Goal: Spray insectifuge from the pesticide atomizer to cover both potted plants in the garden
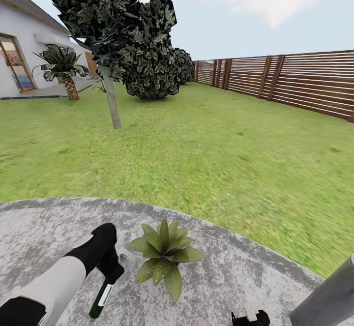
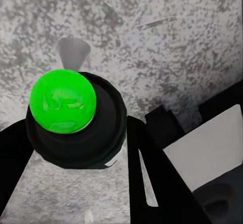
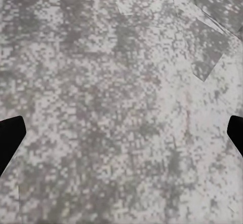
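While the left gripper point(image 1: 109, 273) stands closed about the pesticide atomizer point(image 1: 101, 299), the following is entered.

Item: pesticide atomizer. Slim dark bottle with a white patch, hanging below the left gripper over the stone patio point(image 1: 231, 272), well in from the patio's curved edge; the green tip point(image 2: 63, 101) faces the left wrist camera, black fingers point(image 2: 152, 183) pressed to either side.

Item: potted plant point(image 1: 163, 253). Low speckled rosette on the patio, just beside the bottle and nearer the lawn-side edge. One rosette appears here.

Item: right gripper point(image 3: 121, 133). Fingers spread wide, nothing between them, bare stone beneath.

Step in hand, as judged: spraying this rosette. To do it well, turn the nozzle toward the leaves rather than the paving, hold it near above the centre, then sweep out to the leaf tips on all sides so cover is complete. Keep the grip firm; a tilted bottle may slip. Avoid brushing the leaves.
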`<state>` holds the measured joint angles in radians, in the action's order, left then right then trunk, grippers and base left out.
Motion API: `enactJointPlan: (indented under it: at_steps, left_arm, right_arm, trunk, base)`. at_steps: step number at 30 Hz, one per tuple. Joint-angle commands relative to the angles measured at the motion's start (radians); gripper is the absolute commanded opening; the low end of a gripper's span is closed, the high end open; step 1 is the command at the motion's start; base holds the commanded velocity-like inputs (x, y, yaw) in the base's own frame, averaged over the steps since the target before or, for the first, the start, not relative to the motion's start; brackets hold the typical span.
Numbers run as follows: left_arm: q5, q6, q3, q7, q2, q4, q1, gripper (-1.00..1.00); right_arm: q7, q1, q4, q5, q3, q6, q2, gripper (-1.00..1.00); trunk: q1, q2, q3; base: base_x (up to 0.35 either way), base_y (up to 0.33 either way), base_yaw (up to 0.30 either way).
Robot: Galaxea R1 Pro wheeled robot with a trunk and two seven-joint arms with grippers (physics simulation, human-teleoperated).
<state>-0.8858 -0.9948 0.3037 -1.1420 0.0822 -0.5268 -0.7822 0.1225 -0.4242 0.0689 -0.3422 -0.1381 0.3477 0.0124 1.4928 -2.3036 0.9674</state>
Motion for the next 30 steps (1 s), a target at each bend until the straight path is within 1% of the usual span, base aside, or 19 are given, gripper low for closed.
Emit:
enactJointPlan:
  at_steps: [1,2,3,6,9,11,12,14,17,21,25,26,28,30]
  left_arm:
    - [-0.009,-0.007,0.005,-0.009,-0.001,-0.020,-0.001,-1.00]
    - [-0.009,-0.009,0.005,-0.009,-0.005,-0.057,-0.001,-1.00]
    - [-0.009,-0.010,0.005,-0.009,-0.006,-0.075,-0.003,-1.00]
    - [-0.009,-0.012,0.002,-0.008,-0.006,-0.090,-0.008,-1.00]
    - [-0.012,-0.010,-0.067,-0.006,0.001,-0.092,-0.009,-1.00]
    - [-0.016,-0.007,-0.086,-0.005,0.007,-0.086,-0.004,-1.00]
    - [-0.018,-0.006,-0.092,-0.004,0.016,-0.082,-0.001,-1.00]
    - [-0.018,-0.004,-0.093,-0.004,0.024,-0.078,0.003,-1.00]
    - [-0.018,-0.002,-0.092,0.011,0.013,-0.051,0.034,-1.00]
    - [-0.018,-0.002,-0.097,0.024,-0.002,-0.025,0.045,-1.00]
    - [-0.015,-0.004,-0.098,0.024,-0.007,-0.036,0.033,-1.00]
    - [-0.013,-0.005,-0.098,0.023,-0.009,-0.038,0.026,-1.00]
    - [-0.011,-0.008,-0.098,0.018,-0.013,-0.038,-0.015,-1.00]
    - [-0.010,-0.007,-0.098,0.018,-0.013,-0.037,-0.024,-1.00]
  right_arm:
    - [0.003,-0.001,-0.001,-0.011,-0.008,0.004,0.000,1.00]
    - [0.003,-0.001,-0.001,-0.011,-0.008,0.004,0.000,1.00]
    - [0.003,-0.001,-0.001,-0.011,-0.008,0.004,0.000,1.00]
    - [0.003,-0.001,-0.001,-0.011,-0.008,0.004,0.000,1.00]
    - [0.003,-0.001,-0.001,-0.011,-0.008,0.004,0.000,1.00]
    - [0.003,-0.001,-0.001,-0.011,-0.008,0.004,0.000,1.00]
    - [0.003,-0.001,-0.001,-0.011,-0.008,0.004,0.000,1.00]
    - [0.003,-0.001,-0.001,-0.011,-0.008,0.004,0.000,1.00]
    - [0.003,-0.001,-0.001,-0.011,-0.008,0.004,0.000,1.00]
    - [0.002,-0.001,-0.001,-0.011,-0.008,0.004,-0.001,1.00]
    - [0.002,-0.001,-0.001,-0.011,-0.008,0.004,-0.002,1.00]
    - [0.002,-0.001,-0.001,-0.011,-0.008,0.004,-0.002,1.00]
    - [0.002,-0.001,-0.001,-0.011,-0.008,0.004,-0.002,1.00]
    - [0.002,-0.001,-0.001,-0.011,-0.008,0.004,-0.002,1.00]
  trunk:
    - [0.000,0.000,0.001]
    - [0.000,0.000,0.001]
    - [0.000,0.000,0.001]
    - [0.000,0.000,0.001]
    - [0.000,0.000,0.001]
    - [0.000,0.000,0.001]
    - [0.000,0.000,0.001]
    - [0.000,0.000,0.001]
    - [0.000,0.000,0.001]
    - [0.000,0.000,0.001]
    - [0.000,0.000,0.001]
    - [0.000,0.000,0.001]
    - [0.000,0.000,0.001]
    - [0.000,0.000,0.001]
  base:
    - [0.000,0.000,0.000]
    - [0.000,0.000,0.000]
    - [0.000,0.000,0.000]
    - [0.000,0.000,0.000]
    - [0.000,0.000,0.000]
    - [0.000,0.000,0.000]
    - [0.000,0.000,0.000]
    - [0.000,0.000,0.000]
    - [0.000,0.000,0.000]
    - [0.000,0.000,0.000]
    - [0.000,0.000,0.000]
    - [0.000,0.000,0.000]
    - [0.000,0.000,0.000]
    - [0.000,0.000,0.000]
